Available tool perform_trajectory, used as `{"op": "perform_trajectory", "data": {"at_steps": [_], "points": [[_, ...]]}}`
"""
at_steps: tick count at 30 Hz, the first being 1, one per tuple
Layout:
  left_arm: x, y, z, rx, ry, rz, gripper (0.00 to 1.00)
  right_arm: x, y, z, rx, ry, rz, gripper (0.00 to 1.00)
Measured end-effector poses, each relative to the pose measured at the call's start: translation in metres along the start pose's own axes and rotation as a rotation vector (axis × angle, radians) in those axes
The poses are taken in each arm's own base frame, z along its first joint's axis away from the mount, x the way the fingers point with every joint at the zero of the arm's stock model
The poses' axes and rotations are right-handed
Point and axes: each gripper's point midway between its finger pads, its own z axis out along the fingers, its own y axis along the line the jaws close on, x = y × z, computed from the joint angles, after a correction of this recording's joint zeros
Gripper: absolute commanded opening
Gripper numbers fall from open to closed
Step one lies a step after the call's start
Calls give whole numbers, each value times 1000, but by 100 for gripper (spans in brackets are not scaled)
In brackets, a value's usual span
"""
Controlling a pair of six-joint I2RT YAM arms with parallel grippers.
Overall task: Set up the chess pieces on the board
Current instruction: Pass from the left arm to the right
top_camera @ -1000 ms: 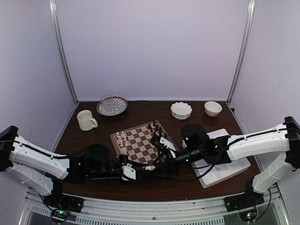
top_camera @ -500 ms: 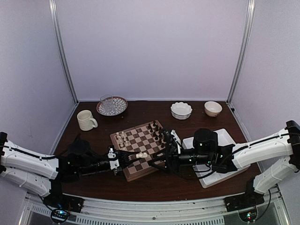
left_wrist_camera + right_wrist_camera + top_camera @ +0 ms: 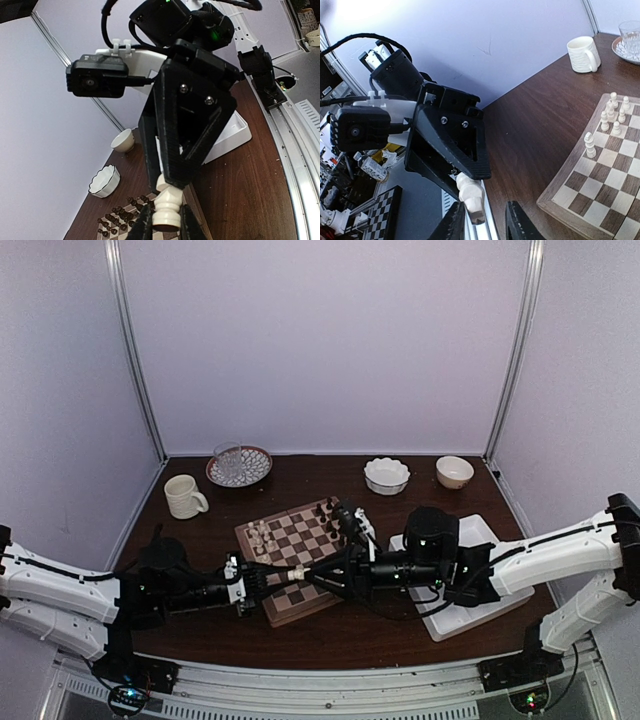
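Over the board's near edge my two grippers meet tip to tip. My left gripper is shut on the base of a cream-white chess piece, held lying sideways; in the left wrist view the piece sits clamped in that gripper. My right gripper reaches round the piece's head. The right wrist view has the piece against one finger of the right gripper, with a clear gap to the other, so it stands open. Several white pieces stand on the board's left side, dark pieces on its right.
A white tray lies right of the board under my right arm. At the back stand a cream mug, a glass on a patterned plate, a scalloped white bowl and a plain bowl.
The left gripper lifted the white piece higher over the board's near edge. The right gripper swung left to its head and its jaws have narrowed.
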Motion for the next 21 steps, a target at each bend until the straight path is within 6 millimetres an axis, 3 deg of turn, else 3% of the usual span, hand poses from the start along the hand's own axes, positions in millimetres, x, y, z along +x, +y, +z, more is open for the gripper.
{"op": "perform_trajectory", "data": {"at_steps": [7,8,11,13,18,21], "points": [[4,-1,0,7,15,-2,17,5,1,4,-8,13,0,3],[5,-1,0,7,18,-4,23,4,1,4,-11,12,-1,1],[6,-1,0,7,23,-7,61,4,1,5,-8,13,-2,0],[6,0,0,0,25,-3,75,4,-2,6,13,24,2,0],[13,13,0,-65,56,-59,86,-2,-15,0,140,57,-6,0],[27,33,-4,-141,99,-115,93,-10,-22,-11,229,67,-15,0]]}}
